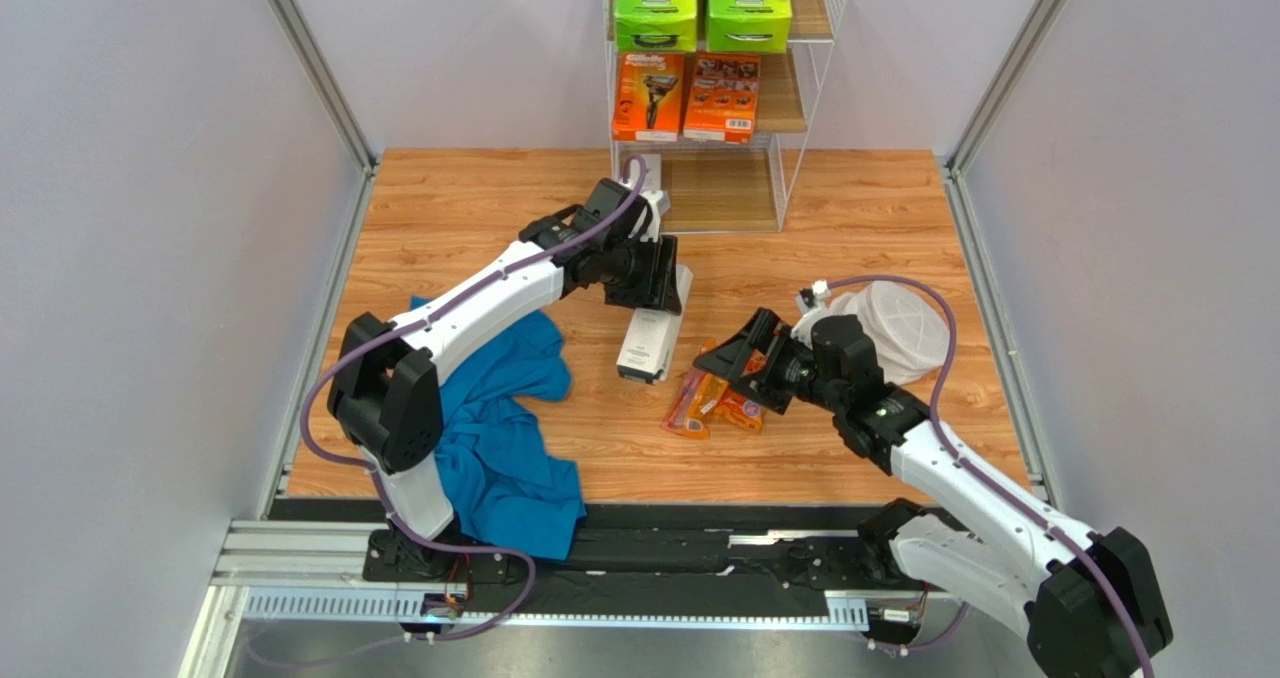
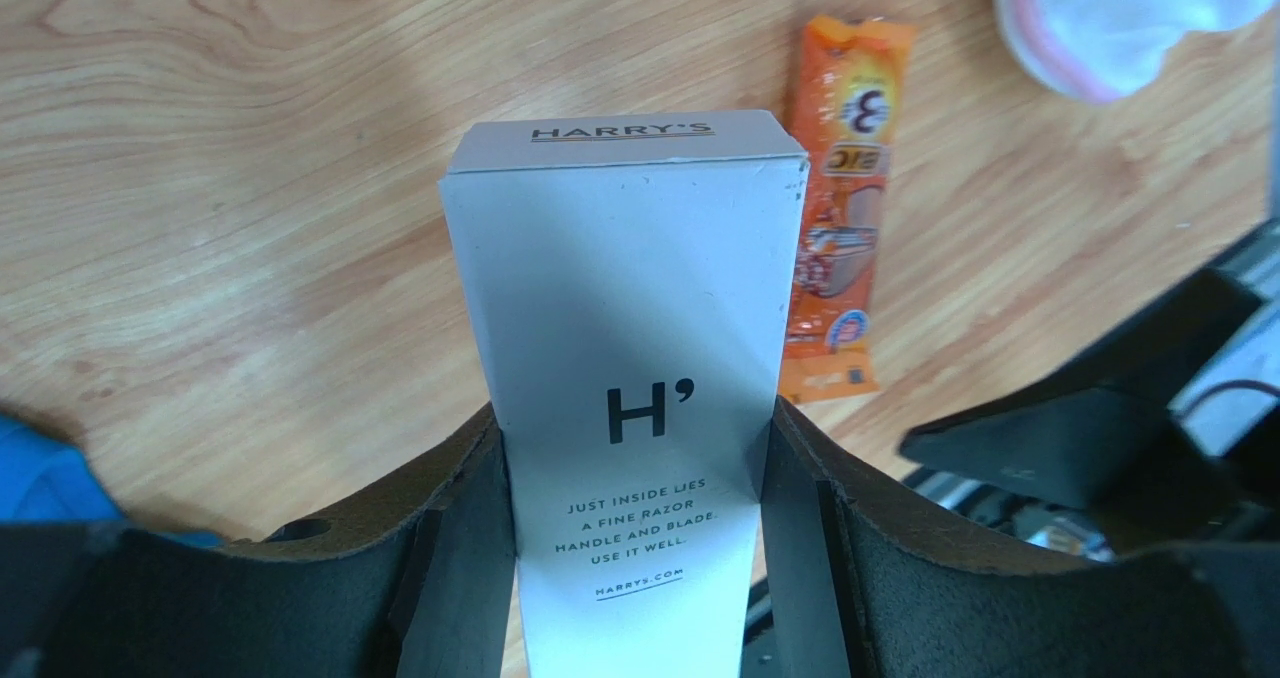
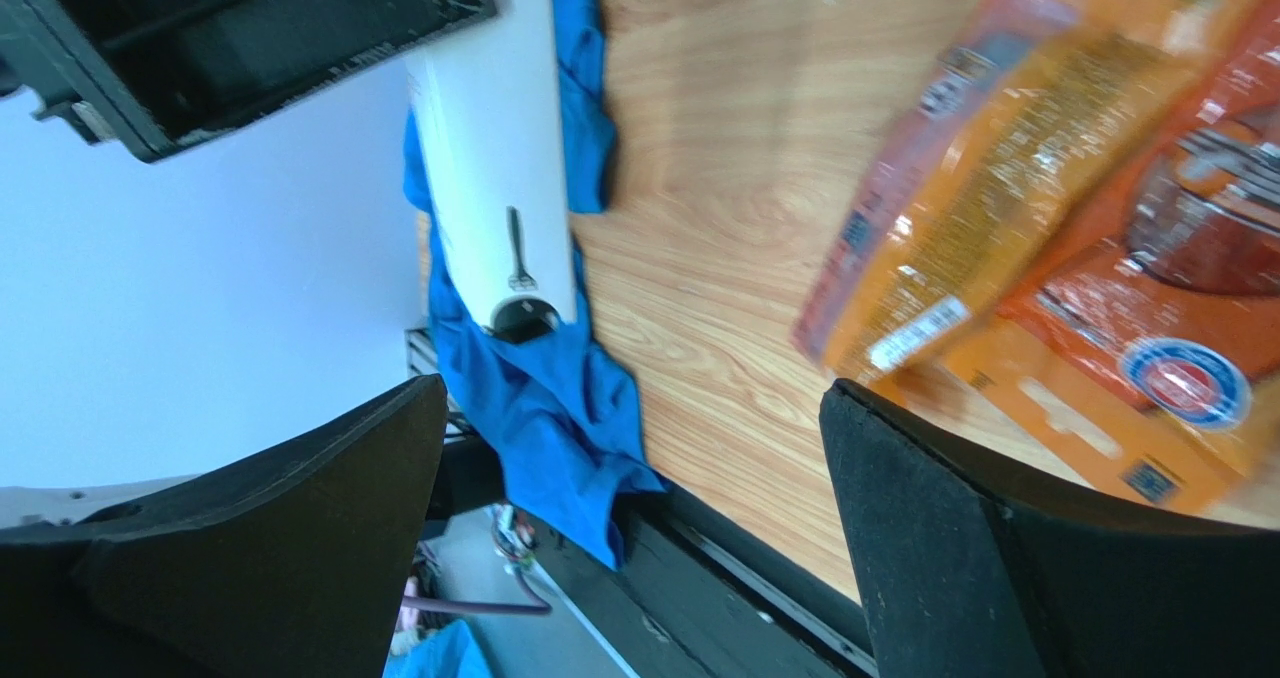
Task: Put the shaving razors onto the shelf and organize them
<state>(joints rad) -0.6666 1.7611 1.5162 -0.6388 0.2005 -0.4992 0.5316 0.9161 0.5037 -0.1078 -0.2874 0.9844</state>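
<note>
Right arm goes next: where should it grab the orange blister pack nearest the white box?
Probably across its narrow width, from straight above: the orange blister pack lies flat on the table, long and slim, the second pack crowding its right side. The right gripper is open nearby.

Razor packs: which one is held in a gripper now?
The white Harry's box, clamped by the left gripper; the orange packs lie free on the table.
</note>
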